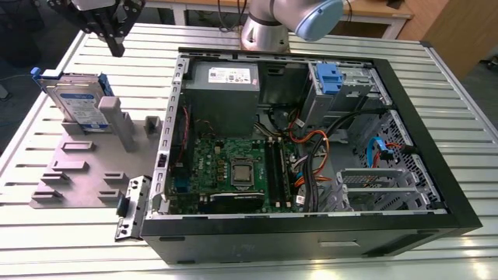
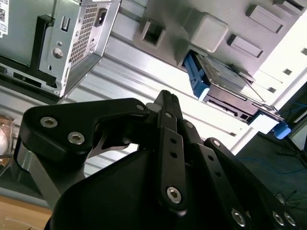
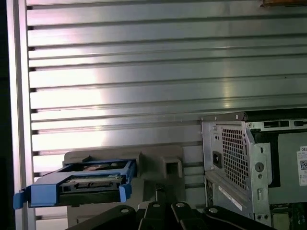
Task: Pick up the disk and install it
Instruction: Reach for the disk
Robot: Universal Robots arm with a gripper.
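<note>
Disk (image 1: 78,102) on edge, vert. in fixture (image 1: 86,169)

Table (image 1: 62,245) carries two things: a rack (image 1: 86,175) on the exterior view's left, and an open computer case (image 1: 311,239) just beside it on the right. The disk (image 1: 78,102) stands on edge in the rack's far end. My gripper (image 1: 116,51) hangs above the table, beyond the disk and apart from it. In the case, the power supply (image 1: 221,96) sits at the far side, the circuit board (image 1: 233,169) nearer, and the drive cage (image 1: 342,84) in the far right corner.
</note>
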